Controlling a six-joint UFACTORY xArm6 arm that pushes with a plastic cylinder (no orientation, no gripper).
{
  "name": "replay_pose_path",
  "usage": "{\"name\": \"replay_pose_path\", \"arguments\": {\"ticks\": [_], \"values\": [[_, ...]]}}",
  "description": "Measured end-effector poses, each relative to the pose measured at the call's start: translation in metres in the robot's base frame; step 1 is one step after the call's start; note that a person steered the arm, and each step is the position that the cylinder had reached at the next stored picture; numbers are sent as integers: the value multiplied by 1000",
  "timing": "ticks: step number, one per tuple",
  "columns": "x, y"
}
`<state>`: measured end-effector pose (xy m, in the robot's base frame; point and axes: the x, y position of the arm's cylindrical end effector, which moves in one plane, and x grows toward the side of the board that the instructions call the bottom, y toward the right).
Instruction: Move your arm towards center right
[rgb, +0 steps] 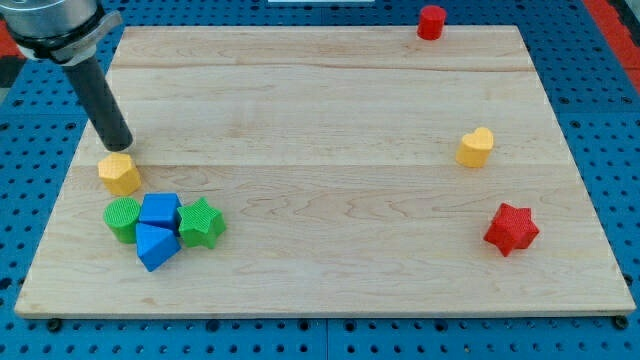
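Note:
My tip is at the view's left side of the wooden board, just above a yellow hexagonal block and almost touching it. Below that sits a tight cluster: a green round block, a blue cube-like block, a blue wedge-like block and a green star block. At the view's right are a yellow heart block and a red star block. A red cylinder stands at the top edge.
The board lies on a blue perforated base. The arm's grey body fills the view's top left corner.

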<state>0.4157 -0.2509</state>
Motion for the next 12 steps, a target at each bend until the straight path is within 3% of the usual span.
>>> {"name": "replay_pose_path", "arguments": {"ticks": [2, 3, 4, 5, 6, 7, 9, 12], "values": [[75, 36], [75, 43], [35, 47], [-13, 126], [-22, 224], [-64, 322], [-206, 489], [-225, 491]]}}
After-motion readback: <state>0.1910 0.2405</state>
